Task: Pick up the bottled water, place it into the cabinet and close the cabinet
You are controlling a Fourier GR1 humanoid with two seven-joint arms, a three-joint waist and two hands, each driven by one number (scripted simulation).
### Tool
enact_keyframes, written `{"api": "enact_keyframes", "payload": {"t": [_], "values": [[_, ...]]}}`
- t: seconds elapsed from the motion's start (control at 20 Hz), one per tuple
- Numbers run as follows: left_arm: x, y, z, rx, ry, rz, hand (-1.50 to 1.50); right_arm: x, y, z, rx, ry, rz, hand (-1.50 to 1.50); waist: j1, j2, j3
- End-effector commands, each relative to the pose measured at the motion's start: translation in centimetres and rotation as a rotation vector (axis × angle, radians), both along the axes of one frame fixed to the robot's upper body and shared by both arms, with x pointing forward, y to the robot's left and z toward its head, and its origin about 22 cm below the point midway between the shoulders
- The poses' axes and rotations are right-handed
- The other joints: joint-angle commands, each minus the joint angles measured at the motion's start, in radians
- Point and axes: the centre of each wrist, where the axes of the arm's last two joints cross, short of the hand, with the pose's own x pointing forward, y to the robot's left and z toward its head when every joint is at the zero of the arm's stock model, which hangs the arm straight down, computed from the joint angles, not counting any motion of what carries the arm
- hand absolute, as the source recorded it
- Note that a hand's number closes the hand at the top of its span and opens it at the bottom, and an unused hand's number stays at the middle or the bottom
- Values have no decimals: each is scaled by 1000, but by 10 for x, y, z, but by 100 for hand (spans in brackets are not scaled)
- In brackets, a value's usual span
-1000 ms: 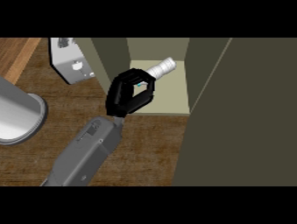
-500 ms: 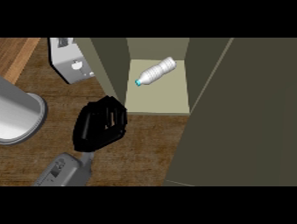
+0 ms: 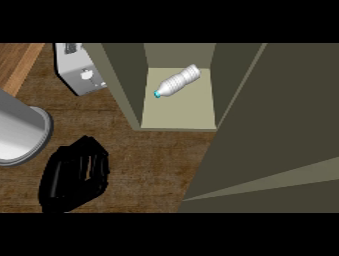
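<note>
Bottled water lies on its side on the cabinet floor, at the back — long axis diagonal, blue cap toward lower left, base toward upper right. Bare shelf floor lies in front of it; the cabinet door stands open at right. One hand shows low on the wood counter, well apart from the bottle, holding nothing; fingers' state — cannot tell. A grey cylinder sits left, a toaster beside the cabinet.
</note>
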Motion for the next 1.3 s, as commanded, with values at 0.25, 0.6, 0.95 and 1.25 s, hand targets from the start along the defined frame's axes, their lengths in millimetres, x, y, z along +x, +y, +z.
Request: {"api": "enact_keyframes", "payload": {"t": [0.25, 0.6, 0.95, 1.25], "values": [[-38, 43, -8, -18, -7, 39, 150, -5, 72, 10, -57, -123, 158, 150, 9, -1, -2], [-42, 77, -5, -11, -30, 50, 150, 33, 88, 11, -33, -192, 2, 150, 27, 6, -3], [-47, 86, 0, -2, -22, 30, 150, 74, 94, 29, 17, -103, -127, 150, 41, 12, -3], [-55, 115, -5, 3, -17, 21, 150, 155, 91, 35, 71, 21, -125, 150, 30, 18, 1]]}}
